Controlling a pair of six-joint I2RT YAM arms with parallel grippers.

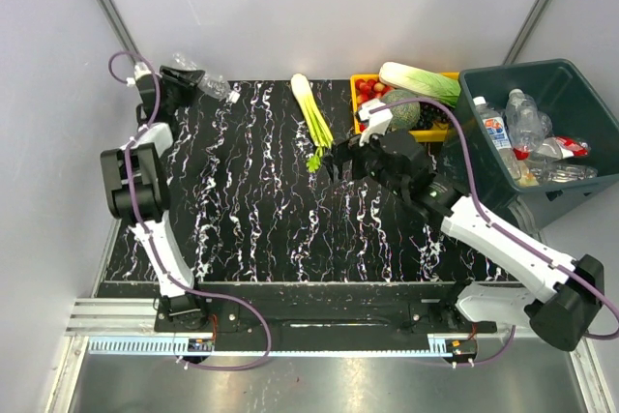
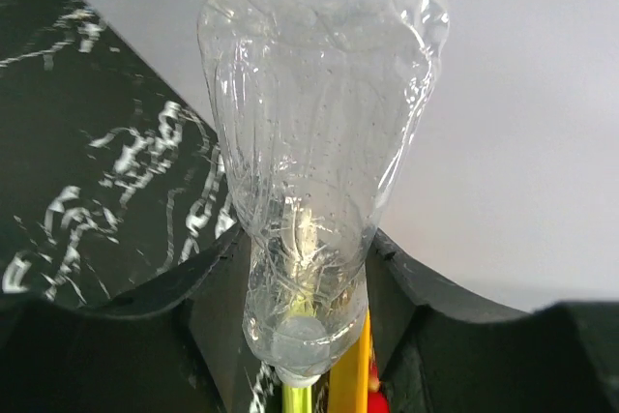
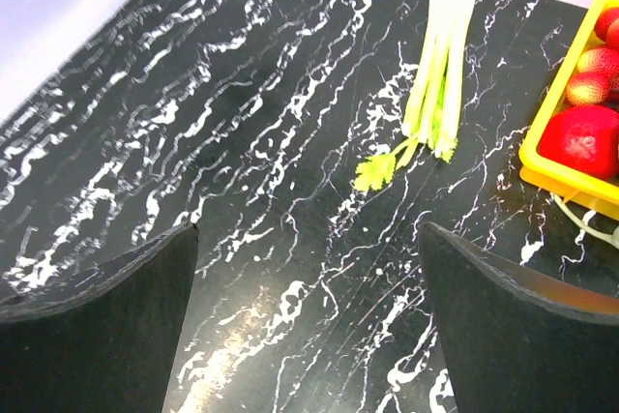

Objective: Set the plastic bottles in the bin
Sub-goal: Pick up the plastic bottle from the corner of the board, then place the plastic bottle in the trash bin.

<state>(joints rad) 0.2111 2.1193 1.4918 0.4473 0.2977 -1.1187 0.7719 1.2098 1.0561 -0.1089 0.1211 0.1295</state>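
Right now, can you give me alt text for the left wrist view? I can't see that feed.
A clear plastic bottle fills the centre, gripped near its narrow end between the left gripper's two dark fingers. Behind it, the black marbled table shows on the left and a plain pale wall on the right.

Black-and-white left arm [image 1: 135, 186] reaches the far left corner of the surface [image 1: 251, 210], jaws clamped on a clear crumpled plastic bottle [image 2: 309, 142]; right arm [image 1: 493, 234] stretches mid-surface, jaws wide apart
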